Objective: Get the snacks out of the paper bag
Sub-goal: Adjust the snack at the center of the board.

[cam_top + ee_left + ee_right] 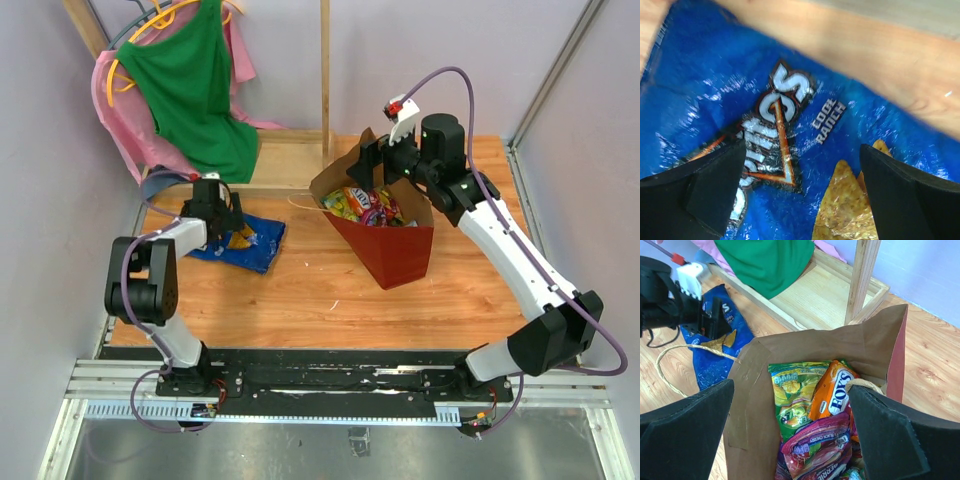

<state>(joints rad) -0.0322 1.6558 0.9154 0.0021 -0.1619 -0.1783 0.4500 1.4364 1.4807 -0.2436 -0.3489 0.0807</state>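
Left jaws stand apart over the Doritos point(790, 125) near the bench's point(330, 290) left edge. Right jaws, apart above the bag point(400, 250), could snag its cord point(695, 346) and topple it.

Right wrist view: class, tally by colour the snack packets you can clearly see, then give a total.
Blue glossy Doritos bag, outside: 1
Yellow-green glossy packet, inside the brown-lined paper bag: 1
Orange glossy packet: 1
Purple-pink glossy packet: 1
Total: 4

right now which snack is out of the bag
The blue Doritos bag, flat on the table under the left gripper; other packets sit inside the paper bag.
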